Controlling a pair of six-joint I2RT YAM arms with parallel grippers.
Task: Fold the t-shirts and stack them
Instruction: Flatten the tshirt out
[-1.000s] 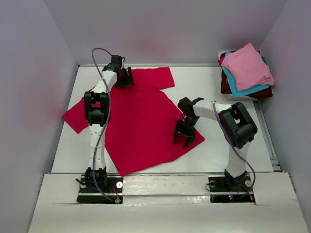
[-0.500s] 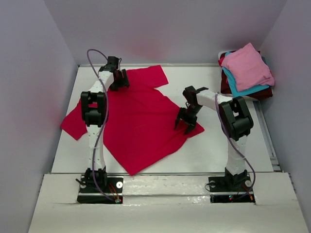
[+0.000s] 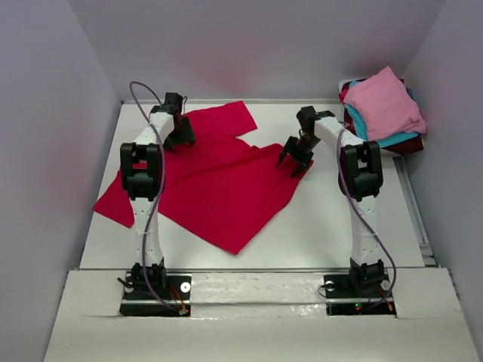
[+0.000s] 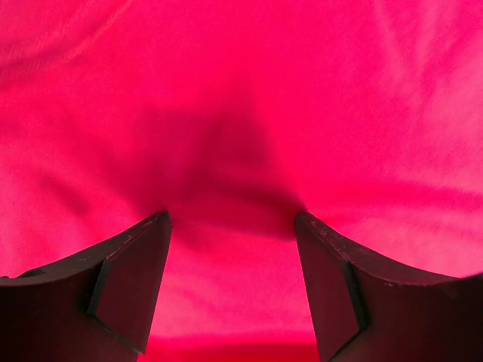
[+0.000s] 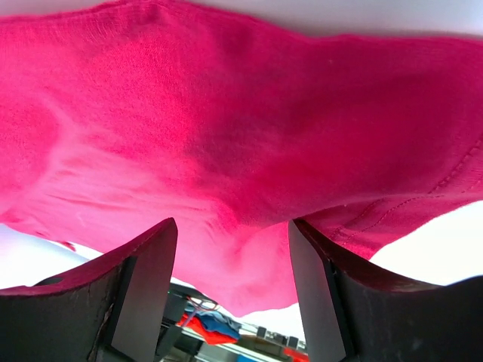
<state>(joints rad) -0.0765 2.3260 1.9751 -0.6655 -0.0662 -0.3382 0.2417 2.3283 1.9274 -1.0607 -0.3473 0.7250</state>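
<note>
Slippage looms, since the bright crimson-red short-sleeved cloth t-shirt (image 3: 219, 188), sprawled from 9 to 1 o'clock, merely bunches between the spread fingers of the left gripper (image 3: 179, 136) at 11 o'clock and the right gripper (image 3: 296, 157) at 1 o'clock, neither clamping it, so any dragging may rumple it.

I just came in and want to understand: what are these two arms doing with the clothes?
They are handling a red shirt that lies spread and a little crumpled on the table. The left arm has its jaws down on the cloth near the shirt's far edge, standing apart. The right arm has the shirt's right corner between its jaws, down at the table; whether they grip it is unclear. No fold is made yet. A pile of pink, teal and maroon shirts sits at the far right.
</note>
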